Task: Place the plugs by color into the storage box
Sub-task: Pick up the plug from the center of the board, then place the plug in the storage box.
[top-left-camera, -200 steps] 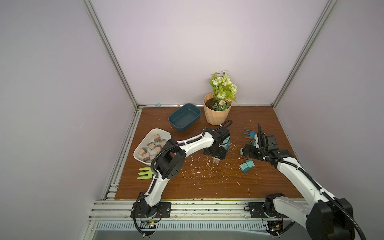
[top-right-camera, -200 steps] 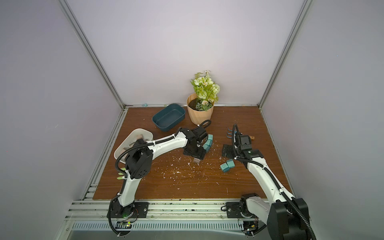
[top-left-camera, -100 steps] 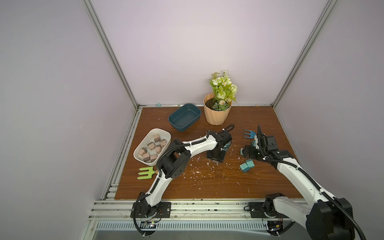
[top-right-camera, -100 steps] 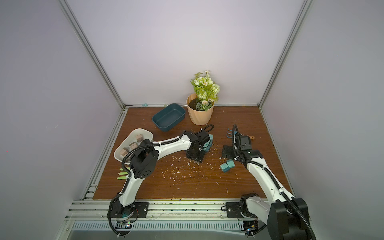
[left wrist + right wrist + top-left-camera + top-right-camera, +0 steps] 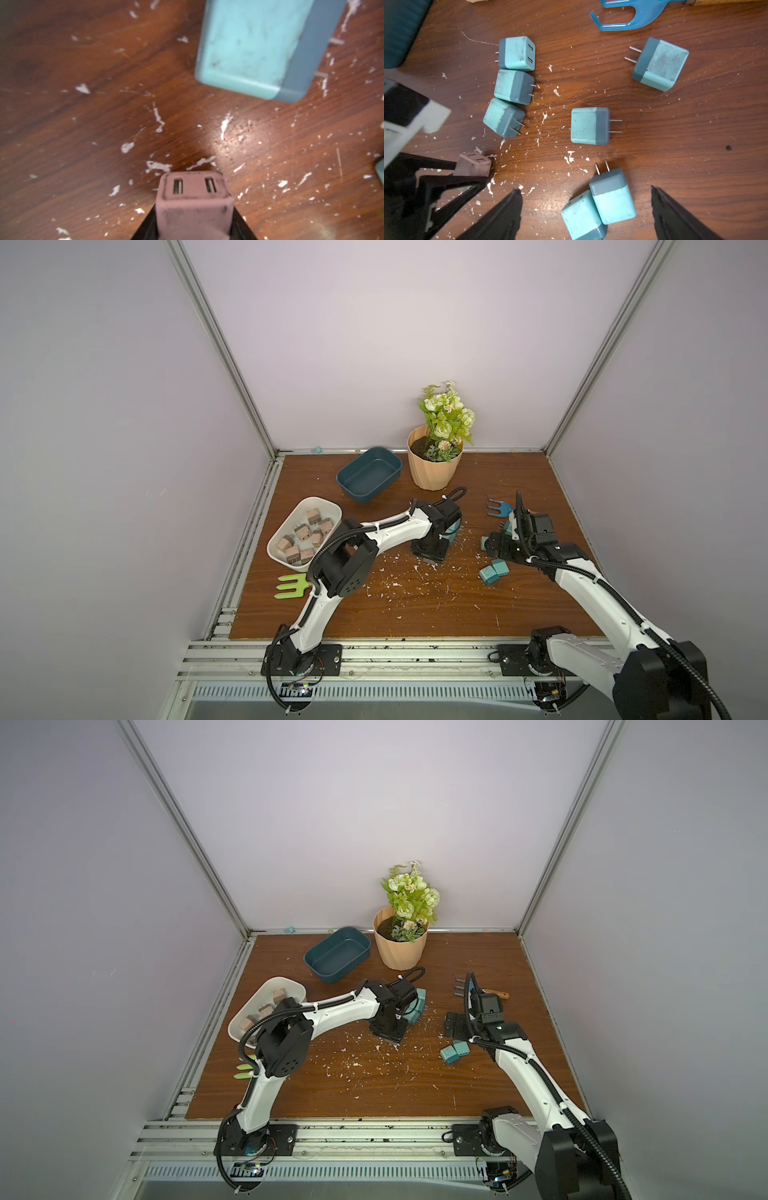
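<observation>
While teal plugs (image 5: 589, 125) crowd the counter (image 5: 695, 145) beside it, left claw (image 5: 472, 173) pinches a pink plug (image 5: 473, 164), pointing down; right claw (image 5: 585, 191) hangs wide open.

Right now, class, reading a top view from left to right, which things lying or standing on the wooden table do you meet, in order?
Green fork → dark blue tray → flower pot → blue fork.

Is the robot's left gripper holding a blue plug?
No, the left gripper is shut on a pink plug; the blue plugs lie loose on the table.
</observation>
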Robot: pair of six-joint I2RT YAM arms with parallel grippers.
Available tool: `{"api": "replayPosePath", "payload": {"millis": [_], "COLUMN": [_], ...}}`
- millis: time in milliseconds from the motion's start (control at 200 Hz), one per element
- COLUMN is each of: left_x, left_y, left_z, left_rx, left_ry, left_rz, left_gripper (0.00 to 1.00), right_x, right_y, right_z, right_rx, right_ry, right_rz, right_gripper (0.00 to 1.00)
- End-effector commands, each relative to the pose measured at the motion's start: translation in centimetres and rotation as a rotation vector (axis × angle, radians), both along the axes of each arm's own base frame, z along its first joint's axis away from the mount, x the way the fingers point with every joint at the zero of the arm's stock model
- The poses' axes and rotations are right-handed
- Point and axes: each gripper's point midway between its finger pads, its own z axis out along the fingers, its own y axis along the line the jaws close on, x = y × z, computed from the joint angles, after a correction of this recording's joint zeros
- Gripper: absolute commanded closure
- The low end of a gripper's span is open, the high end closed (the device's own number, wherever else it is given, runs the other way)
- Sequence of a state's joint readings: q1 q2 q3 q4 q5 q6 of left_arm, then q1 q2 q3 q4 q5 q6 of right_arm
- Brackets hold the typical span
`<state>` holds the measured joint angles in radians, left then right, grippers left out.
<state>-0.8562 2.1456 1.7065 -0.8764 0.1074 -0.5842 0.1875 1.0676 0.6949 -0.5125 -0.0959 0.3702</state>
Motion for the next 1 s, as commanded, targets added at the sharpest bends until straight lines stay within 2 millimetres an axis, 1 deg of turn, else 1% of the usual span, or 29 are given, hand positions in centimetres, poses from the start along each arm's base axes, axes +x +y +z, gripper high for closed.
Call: {"api": "replayPosePath", "payload": {"millis": [0, 155, 215, 350, 365, 375, 385, 510, 631, 691, 776, 856, 996], "left_x": [3.6, 6.4, 7.1, 7.5, 7.8, 7.3, 7.1, 6.9, 6.6, 6.8, 7.5, 8.4, 9.5], "left_y": [3.9, 9.9, 12.8, 19.7, 20.5, 21.2, 21.8, 28.3, 33.2, 35.0, 36.7, 37.8, 38.9], "left_z": [4.7, 7.8, 8.5, 9.2, 9.5, 8.8, 8.6, 8.5, 8.1, 7.5, 7.0, 6.6, 5.3], "left_rx": [-0.040, -0.069, -0.062, -0.018, -0.021, -0.007, -0.003, 0.024, 0.066, 0.092, 0.121, 0.153, 0.217], "left_ry": [-0.083, -0.129, -0.140, -0.161, -0.169, -0.149, -0.145, -0.145, -0.142, -0.136, -0.130, -0.129, -0.119], "left_rz": [0.129, 0.249, 0.300, 0.412, 0.430, 0.439, 0.447, 0.564, 0.649, 0.670, 0.683, 0.684, 0.678], "left_gripper": [0.65, 0.66, 0.66, 0.66, 0.66, 0.66, 0.66, 0.69, 0.69, 0.70, 0.71, 0.71, 0.71], "right_x": [0.2, 0.1, 0.1, 0.1, 0.1, 0.0, 0.0, 0.1, 0.0, 0.0, 0.0, -0.1, -0.2], "right_y": [0.3, 0.4, 0.5, 0.6, 0.6, 0.6, 0.6, 0.7, 0.8, 0.8, 0.9, 0.9, 0.8], "right_z": [0.5, 0.3, 0.2, 0.1, 0.1, 0.1, 0.1, 0.2, 0.1, 0.2, 0.2, 0.3, 0.6], "right_rx": [0.018, 0.023, 0.026, 0.032, 0.030, 0.032, 0.033, 0.034, 0.038, 0.040, 0.042, 0.043, 0.043], "right_ry": [-0.030, -0.030, -0.031, -0.031, -0.032, -0.031, -0.031, -0.033, -0.032, -0.033, -0.032, -0.034, -0.038], "right_rz": [0.018, 0.021, 0.023, 0.026, 0.026, 0.026, 0.026, 0.032, 0.037, 0.040, 0.044, 0.047, 0.044], "right_gripper": [0.01, 0.01, 0.01, 0.01, 0.01, 0.01, 0.01, 0.01, 0.01, 0.01, 0.01, 0.01, 0.01]}}
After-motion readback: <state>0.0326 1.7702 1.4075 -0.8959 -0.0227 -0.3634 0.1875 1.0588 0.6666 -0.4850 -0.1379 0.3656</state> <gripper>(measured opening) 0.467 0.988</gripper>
